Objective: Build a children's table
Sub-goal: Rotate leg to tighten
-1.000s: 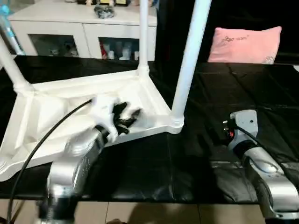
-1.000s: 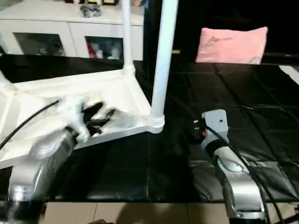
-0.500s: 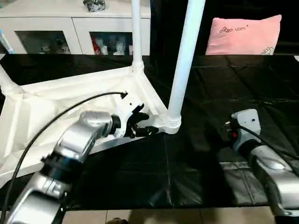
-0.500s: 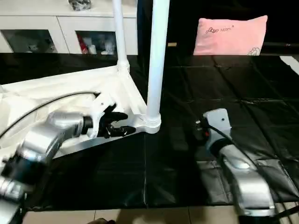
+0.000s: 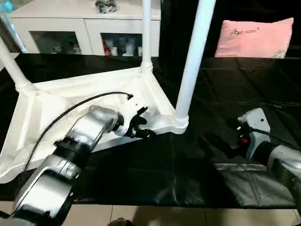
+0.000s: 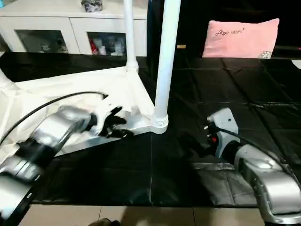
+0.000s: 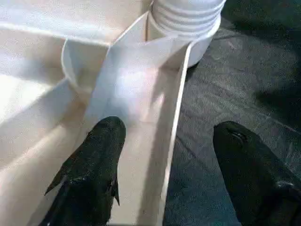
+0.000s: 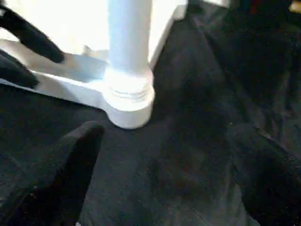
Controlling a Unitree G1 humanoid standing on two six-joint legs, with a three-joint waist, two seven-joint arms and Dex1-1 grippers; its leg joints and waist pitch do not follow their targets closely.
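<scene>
The children's table lies upside down on the black cloth: its white tabletop (image 5: pixel 51 108) shows its ribbed underside. Three white legs stand in corner sockets, one at the near right (image 5: pixel 192 66), one at the far corner (image 5: pixel 146 33) and one on the left (image 5: pixel 11 66). My left gripper (image 5: pixel 145 123) is open astride the tabletop's near rim (image 7: pixel 176 108), just left of the near-right socket (image 7: pixel 186 23). One finger (image 7: pixel 94 165) is inside the rim and the other is over the cloth. My right gripper (image 8: pixel 167 132) is wide open over the cloth, right of that leg's base (image 8: pixel 128 99) and holding nothing.
A white glass-door cabinet (image 5: pixel 84 26) stands behind the work surface. A pink pillow (image 5: pixel 256 37) lies at the back right. Black cloth (image 5: pixel 188 174) covers the surface up to its near edge, with floor below it.
My left gripper has moved from over the tabletop's inside to its near rim by the near-right leg. The right arm has moved slightly and turned its gripper. The camera has shifted a little.
</scene>
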